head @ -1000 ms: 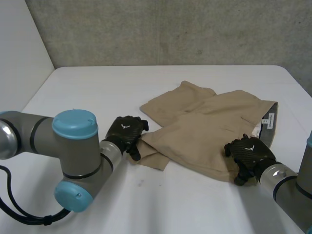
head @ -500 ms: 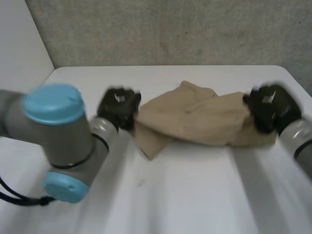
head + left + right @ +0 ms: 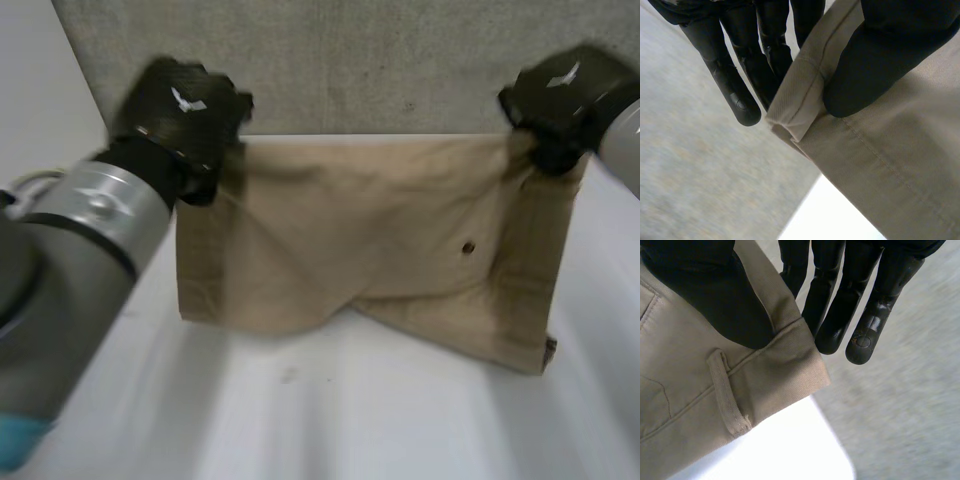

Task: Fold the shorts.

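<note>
Tan shorts [image 3: 370,240] hang spread between two hands over the white table [image 3: 330,420].

At the upper left of the head view, the left hand [image 3: 185,105] holds the shorts' upper left corner. Its wrist view shows the stitched edge pinched between the thumb and the straight fingers [image 3: 742,85] behind the cloth. The cloth stretches across the middle of the frame in front of the white table. A small dark dot [image 3: 467,247] sits right of centre, and the lowest corner is at the lower right, near the table; whether it touches cannot be told. At the upper right, the right hand [image 3: 565,95] holds the other upper corner. In its wrist view the thumb presses the band against the fingers [image 3: 860,305], with a belt loop [image 3: 729,395] just beside the thumb.
</note>
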### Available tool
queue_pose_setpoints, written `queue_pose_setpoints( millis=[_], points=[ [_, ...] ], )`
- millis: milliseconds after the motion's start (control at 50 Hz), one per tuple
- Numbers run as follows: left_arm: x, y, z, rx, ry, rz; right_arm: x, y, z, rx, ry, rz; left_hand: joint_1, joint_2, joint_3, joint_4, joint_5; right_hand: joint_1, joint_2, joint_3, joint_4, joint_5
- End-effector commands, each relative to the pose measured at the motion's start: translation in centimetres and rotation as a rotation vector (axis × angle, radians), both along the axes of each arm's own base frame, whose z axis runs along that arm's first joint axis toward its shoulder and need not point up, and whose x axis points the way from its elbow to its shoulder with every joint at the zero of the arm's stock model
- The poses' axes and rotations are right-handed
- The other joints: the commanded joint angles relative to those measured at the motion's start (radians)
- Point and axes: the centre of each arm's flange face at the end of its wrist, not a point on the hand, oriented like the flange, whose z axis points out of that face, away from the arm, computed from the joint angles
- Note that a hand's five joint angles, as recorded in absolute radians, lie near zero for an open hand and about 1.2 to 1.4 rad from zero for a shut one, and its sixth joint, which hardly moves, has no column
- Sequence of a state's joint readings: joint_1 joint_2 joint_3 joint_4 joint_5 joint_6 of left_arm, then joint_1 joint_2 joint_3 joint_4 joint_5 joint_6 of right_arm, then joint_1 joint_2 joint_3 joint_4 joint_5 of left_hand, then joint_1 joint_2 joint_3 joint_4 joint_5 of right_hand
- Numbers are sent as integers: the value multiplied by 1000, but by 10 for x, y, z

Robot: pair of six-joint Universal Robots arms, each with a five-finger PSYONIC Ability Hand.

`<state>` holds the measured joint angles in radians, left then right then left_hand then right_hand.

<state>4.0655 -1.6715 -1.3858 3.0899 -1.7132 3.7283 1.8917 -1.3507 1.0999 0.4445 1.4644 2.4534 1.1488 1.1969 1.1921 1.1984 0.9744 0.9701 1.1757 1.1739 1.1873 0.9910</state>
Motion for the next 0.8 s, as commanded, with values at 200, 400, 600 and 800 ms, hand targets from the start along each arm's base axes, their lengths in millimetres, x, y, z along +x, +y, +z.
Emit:
queue_pose_setpoints(
  millis=[200,400,600,800],
  points=[
    [-62,-140,-17,-270,-24,101,54,-100,-20,-251,-108,-66,248,199,204,198,247,426,221,222,209,231],
    [-47,-137,124,-934,331,246,64,-114,95,-879,-440,-42,248,199,204,198,247,426,221,222,209,231],
    [-43,-127,54,-715,190,231,77,-98,58,-703,-409,14,248,199,204,198,247,426,221,222,209,231],
    [-23,-105,-71,-310,27,239,87,-101,-69,-335,-240,69,248,199,204,198,247,426,221,222,209,231]
  ],
)
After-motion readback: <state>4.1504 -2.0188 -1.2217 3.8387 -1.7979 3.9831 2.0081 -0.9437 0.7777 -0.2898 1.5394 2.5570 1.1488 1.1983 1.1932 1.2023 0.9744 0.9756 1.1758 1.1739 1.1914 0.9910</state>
